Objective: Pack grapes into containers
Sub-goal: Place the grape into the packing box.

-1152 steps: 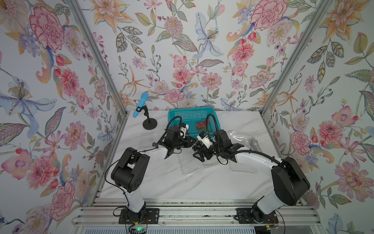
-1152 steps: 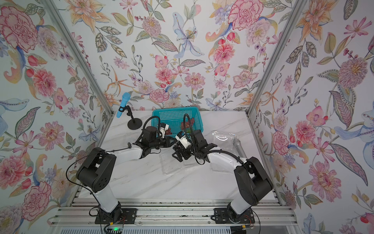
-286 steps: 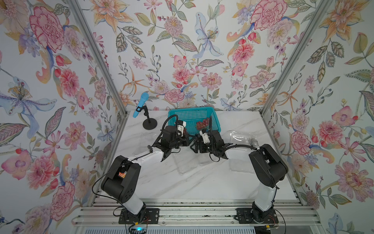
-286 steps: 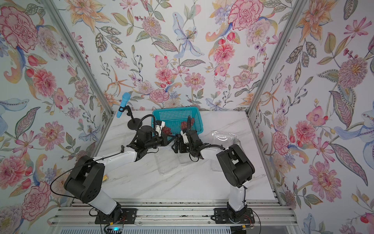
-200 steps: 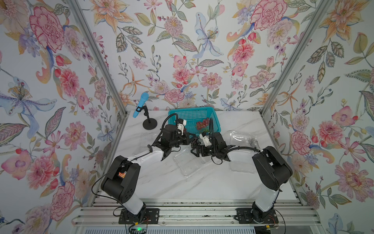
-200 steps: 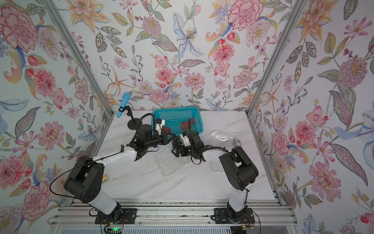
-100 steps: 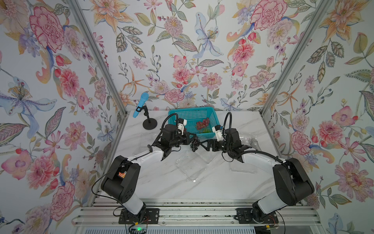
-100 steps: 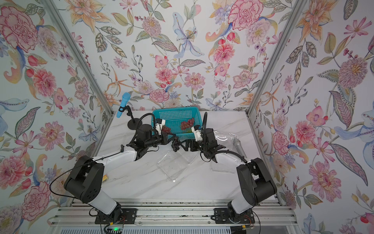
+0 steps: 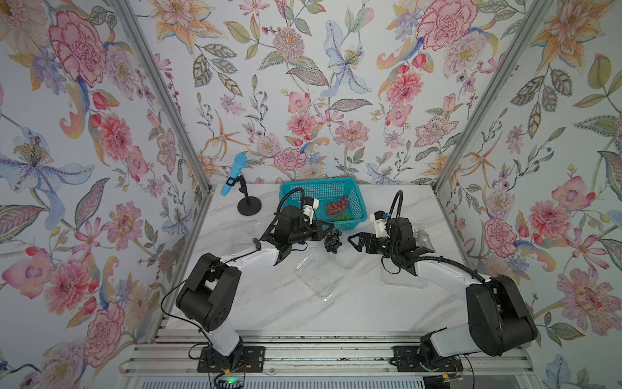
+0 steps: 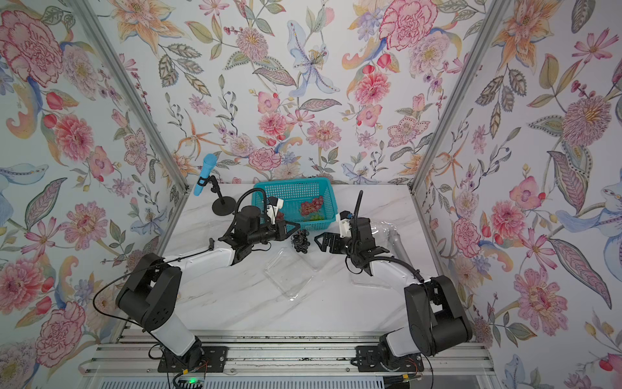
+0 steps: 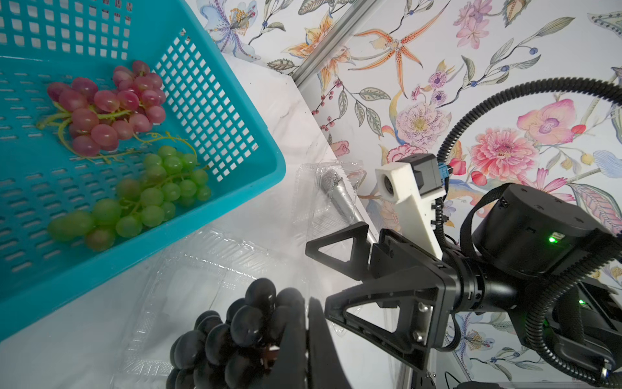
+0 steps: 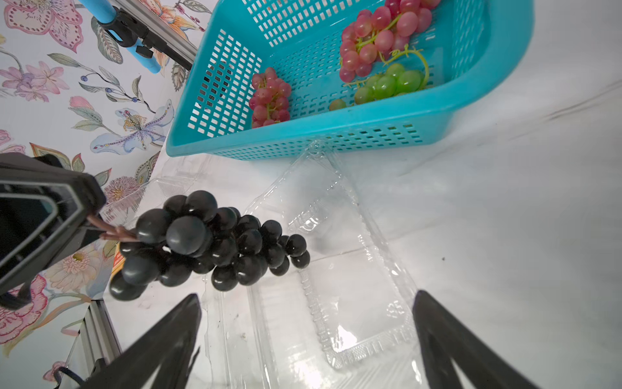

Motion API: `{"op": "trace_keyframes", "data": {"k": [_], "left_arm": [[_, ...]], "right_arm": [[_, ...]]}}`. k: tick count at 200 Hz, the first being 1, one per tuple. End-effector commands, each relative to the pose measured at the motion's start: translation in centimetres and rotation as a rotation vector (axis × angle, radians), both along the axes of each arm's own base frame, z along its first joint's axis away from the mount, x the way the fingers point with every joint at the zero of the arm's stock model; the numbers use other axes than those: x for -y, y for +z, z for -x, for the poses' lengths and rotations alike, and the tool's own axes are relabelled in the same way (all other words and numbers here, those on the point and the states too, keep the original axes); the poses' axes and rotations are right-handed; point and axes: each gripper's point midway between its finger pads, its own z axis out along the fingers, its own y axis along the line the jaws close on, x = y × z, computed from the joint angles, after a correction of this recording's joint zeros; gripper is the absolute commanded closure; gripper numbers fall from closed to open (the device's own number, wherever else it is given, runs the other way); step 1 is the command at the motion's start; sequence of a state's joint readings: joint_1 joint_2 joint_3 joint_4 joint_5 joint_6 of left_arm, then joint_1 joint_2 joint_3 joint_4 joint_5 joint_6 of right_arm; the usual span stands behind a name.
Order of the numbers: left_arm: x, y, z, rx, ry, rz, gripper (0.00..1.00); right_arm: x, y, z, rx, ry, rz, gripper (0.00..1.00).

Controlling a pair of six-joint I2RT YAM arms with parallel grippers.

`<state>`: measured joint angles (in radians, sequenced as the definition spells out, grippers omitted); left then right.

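Placing step: left gripper point(image 9: 329, 228) is clamped on the dark bunch point(image 9: 332, 243) by its stem, over the open clamshell's point(image 9: 319, 274) 12 o'clock end. Right gripper point(image 9: 353, 241) is spread and empty at the bunch's 3 o'clock. Next, probably: lower toward 6 o'clock, centre, let go.

The black grapes point(image 12: 208, 242) are smooth and satiny, with a soft sheen. The red grapes point(image 11: 104, 104) and green grapes point(image 11: 144, 198) have the same finish. The basket point(image 12: 336, 141), at twelve o'clock on the table point(image 12: 521, 235), is teal perforated plastic with a soft sheen. The clamshell point(image 12: 353, 303) is thin clear plastic, ribbed along its rim. The table looks like polished white marble. The right gripper point(image 11: 317, 272) has matt black fingers point(image 11: 380, 294). At three o'clock lies a mic point(image 11: 340, 202) that looks like brushed silver metal.
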<state>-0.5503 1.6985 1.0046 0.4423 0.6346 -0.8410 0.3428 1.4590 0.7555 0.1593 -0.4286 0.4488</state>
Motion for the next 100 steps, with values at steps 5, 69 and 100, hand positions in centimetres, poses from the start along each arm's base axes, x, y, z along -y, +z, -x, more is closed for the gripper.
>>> {"op": "trace_keyframes", "data": {"k": [5,69,100], "left_arm": [[1.1,0.6,-0.1,0.009,-0.029,0.036,1.0],[2.0,-1.3,-0.3,-0.011,-0.046,0.028,1.0],[3.0,-1.9,-0.5,-0.015,-0.065,0.025,1.0]], "right_arm": [[0.5,-2.5,0.5,-0.057,-0.02,0.046,0.05],[0.3,-4.3,0.9,-0.094,-0.018,0.051,0.09],[-0.5,-5.1,1.2,-0.109,-0.002,0.057,0.13]]}}
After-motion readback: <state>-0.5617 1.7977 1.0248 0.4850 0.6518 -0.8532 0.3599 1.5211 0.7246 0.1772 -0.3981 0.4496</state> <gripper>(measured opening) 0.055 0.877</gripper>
